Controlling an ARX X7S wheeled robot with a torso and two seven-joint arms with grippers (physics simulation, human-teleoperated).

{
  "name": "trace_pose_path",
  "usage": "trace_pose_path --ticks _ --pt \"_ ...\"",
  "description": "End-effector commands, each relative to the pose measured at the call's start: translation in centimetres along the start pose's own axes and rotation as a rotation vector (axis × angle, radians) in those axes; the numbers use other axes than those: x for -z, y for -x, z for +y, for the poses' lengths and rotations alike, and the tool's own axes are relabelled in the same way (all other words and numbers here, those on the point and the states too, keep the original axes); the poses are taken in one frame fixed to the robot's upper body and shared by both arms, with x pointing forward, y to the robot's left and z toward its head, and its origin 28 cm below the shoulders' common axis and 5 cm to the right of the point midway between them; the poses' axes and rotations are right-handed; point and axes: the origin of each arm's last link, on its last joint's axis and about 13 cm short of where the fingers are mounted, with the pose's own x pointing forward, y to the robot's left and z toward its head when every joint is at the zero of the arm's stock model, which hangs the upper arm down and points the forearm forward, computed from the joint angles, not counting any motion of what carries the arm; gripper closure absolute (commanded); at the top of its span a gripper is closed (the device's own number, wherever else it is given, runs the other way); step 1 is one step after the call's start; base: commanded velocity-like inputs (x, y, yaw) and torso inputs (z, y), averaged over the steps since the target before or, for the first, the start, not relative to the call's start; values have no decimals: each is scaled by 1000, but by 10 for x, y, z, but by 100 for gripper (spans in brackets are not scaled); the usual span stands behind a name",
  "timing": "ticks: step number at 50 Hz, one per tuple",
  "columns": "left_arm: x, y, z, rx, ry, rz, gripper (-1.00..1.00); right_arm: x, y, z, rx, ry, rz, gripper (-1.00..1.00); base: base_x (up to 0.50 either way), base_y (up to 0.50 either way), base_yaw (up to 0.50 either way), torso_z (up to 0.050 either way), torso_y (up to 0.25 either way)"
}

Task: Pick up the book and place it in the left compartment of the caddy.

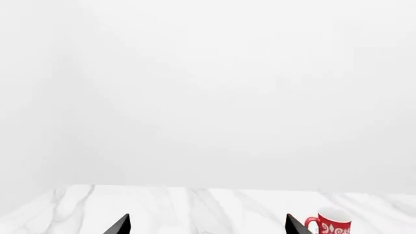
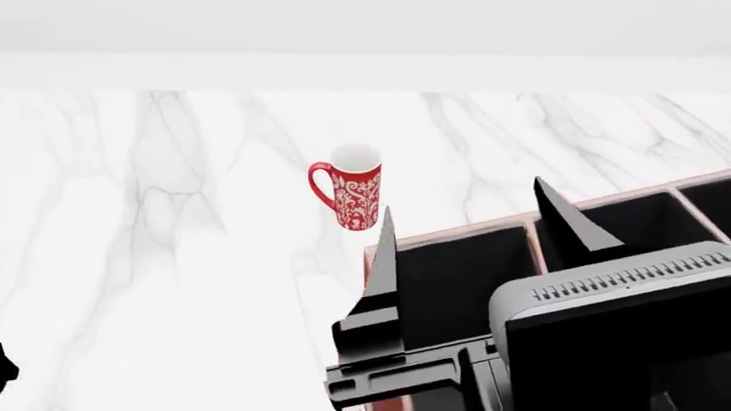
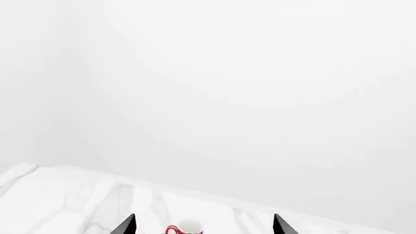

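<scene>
Mug [image 2: 355, 186] count is one, red and patterned, standing upright on the marble table [image 2: 137, 257] just beyond the caddy's [image 2: 457, 235] far left corner. I count one caddy, cut off by the frame and partly hidden behind my right gripper [image 2: 474, 227], whose two fingers are spread wide over the left compartment [image 2: 457, 282] with nothing between them. My left gripper [image 1: 208, 226] shows only two parted tips, empty. I see no book in any view.

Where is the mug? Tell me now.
In the head view the mug stands upright on the marble table, just behind the caddy at its left corner, beyond the right gripper.
</scene>
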Motion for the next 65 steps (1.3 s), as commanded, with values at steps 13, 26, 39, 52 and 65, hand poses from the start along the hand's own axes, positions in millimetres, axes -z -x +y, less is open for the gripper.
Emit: trace_pose_path --ticks 13,26,39,52,65 --pt "-22 -20 42 -133 -26 -85 -100 -27 -30 -6 -254 6 17 -100 0 0 0 0 0" --pt "-23 -24 52 -166 -35 -87 -100 -37 -45 -8 -355 57 49 -100 0 0 0 0 0" --pt "-25 -28 61 -209 -40 -93 -100 -36 -70 -2 -457 202 183 -100 0 0 0 0 0" --pt "-27 -27 67 -236 -38 -101 -100 -41 -87 5 -672 299 314 -100 0 0 0 0 0" --pt "-29 -28 70 -251 -33 -103 -100 -38 -110 8 -831 310 386 -100 0 0 0 0 0"
